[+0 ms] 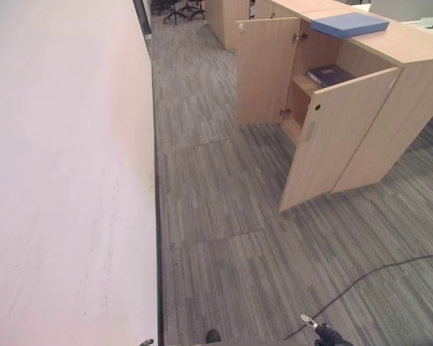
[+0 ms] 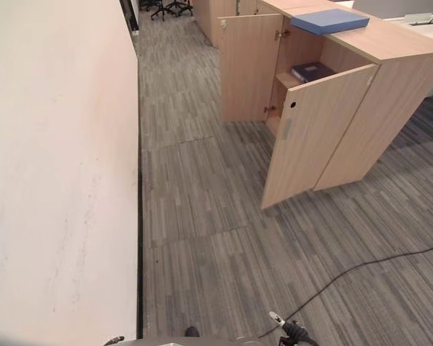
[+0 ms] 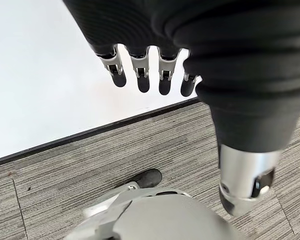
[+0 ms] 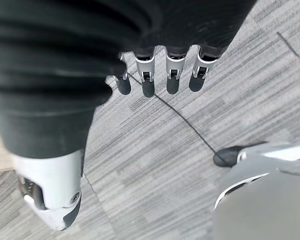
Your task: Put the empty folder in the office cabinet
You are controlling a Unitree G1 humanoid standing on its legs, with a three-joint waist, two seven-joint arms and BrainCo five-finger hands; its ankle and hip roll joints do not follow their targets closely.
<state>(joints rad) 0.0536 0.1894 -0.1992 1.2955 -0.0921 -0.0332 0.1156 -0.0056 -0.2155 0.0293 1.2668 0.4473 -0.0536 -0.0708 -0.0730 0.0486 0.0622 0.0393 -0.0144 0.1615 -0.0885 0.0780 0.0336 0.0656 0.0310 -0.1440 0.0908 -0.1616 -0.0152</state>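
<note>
Left hand (image 3: 150, 75): in its wrist view, fingers hang straight and relaxed, thumb apart, holding nothing; grey carpet (image 3: 65, 170) and the foot of a white wall (image 3: 40, 75) lie past them
Right hand (image 4: 160, 75): in its wrist view, released too, fingers straight over carpet, nothing in it
Eye views, near: bare carpet across the lower frame; the wall fills the left side
Cabinet (image 1: 390, 130): upper right of the frame, light wood, both doors swung wide
Near door (image 1: 332, 137): angled toward the camera, dark round lock near its upper edge
Folder (image 1: 348, 25): blue, lying flat on the cabinet top, upper right, well apart from both hands
Shelf: a dark blue binder (image 1: 329, 74) lies inside, seen between the doors
Far: black office chairs (image 1: 177, 9) at the top edge, beyond the cabinet
</note>
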